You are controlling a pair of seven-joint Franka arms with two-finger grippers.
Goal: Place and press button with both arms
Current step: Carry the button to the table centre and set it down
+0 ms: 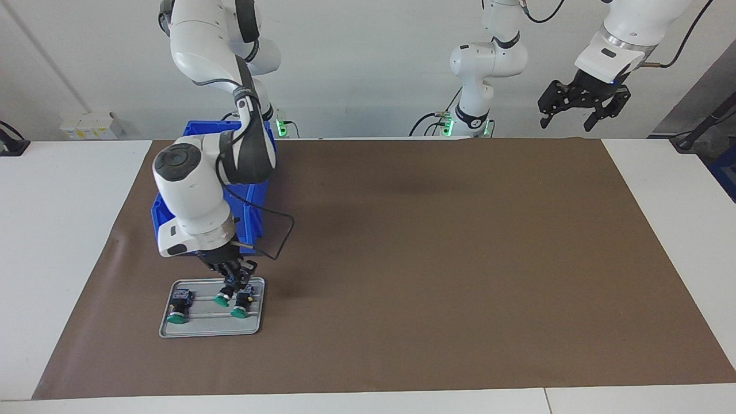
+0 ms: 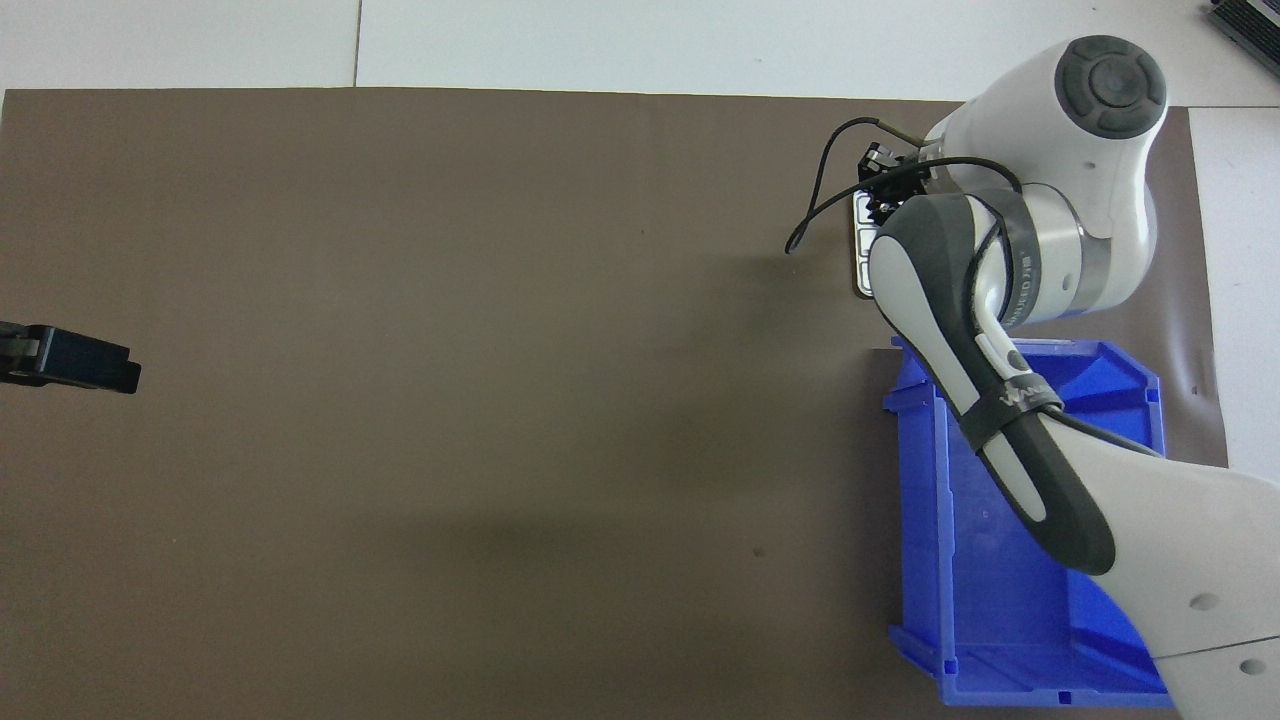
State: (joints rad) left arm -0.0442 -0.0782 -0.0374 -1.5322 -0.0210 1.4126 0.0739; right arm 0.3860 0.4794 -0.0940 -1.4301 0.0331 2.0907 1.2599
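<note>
The desk (image 1: 69,241) carries a brown mat (image 1: 437,259), a blue bin (image 2: 1000,560) and a grey tray (image 1: 213,328). The right gripper (image 1: 237,280) is down over that tray, fingers closed on the middle button (image 1: 223,297), with two other buttons (image 1: 178,313) on the tray either side. The left gripper (image 1: 579,112) waits raised, fingers spread wide.

Wall: plain white painted surface (image 1: 368,86), upper frame.
Table: white flat tabletop (image 1: 57,241).
Cover: brown rectangular mat (image 1: 437,259), centre frame.
Light: even, soft shadows.

Green-capped buttons (image 1: 223,298), grey tray (image 1: 210,329), blue bin (image 2: 1000,620).
</note>
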